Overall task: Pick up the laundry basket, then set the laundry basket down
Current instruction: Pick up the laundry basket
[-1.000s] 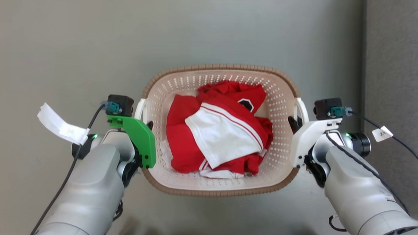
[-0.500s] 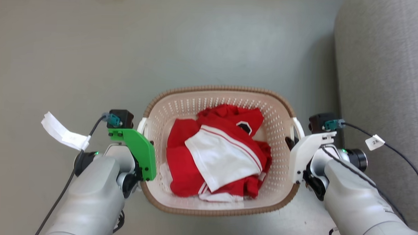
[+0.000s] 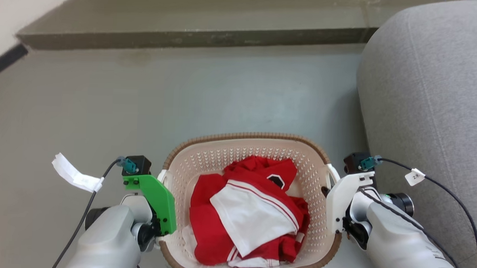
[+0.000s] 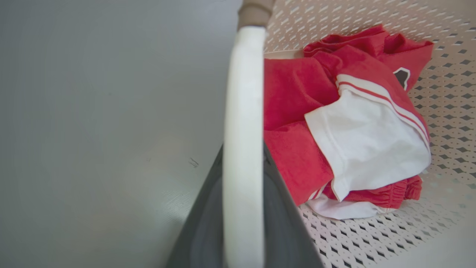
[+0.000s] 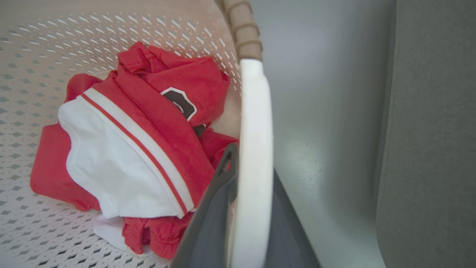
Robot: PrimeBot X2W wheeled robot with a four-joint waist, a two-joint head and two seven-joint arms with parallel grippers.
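Cream perforated plastic laundry basket [image 3: 206,158], brown-rimmed, gripped both sides; set-down not yet done.
Your left gripper [image 4: 243,150] and right gripper [image 5: 253,163] are each clamped on a white side handle [image 4: 243,93]. The basket is near, between your arms, red and white clothes [image 3: 251,214] inside; it is clear of the grey floor [image 3: 104,105].

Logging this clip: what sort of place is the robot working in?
Probably a home living area, or a mock-up of one: a grey upholstered sofa stands at the right, a laundry basket of red and white clothes is in front, and the smooth grey floor meets a low step.
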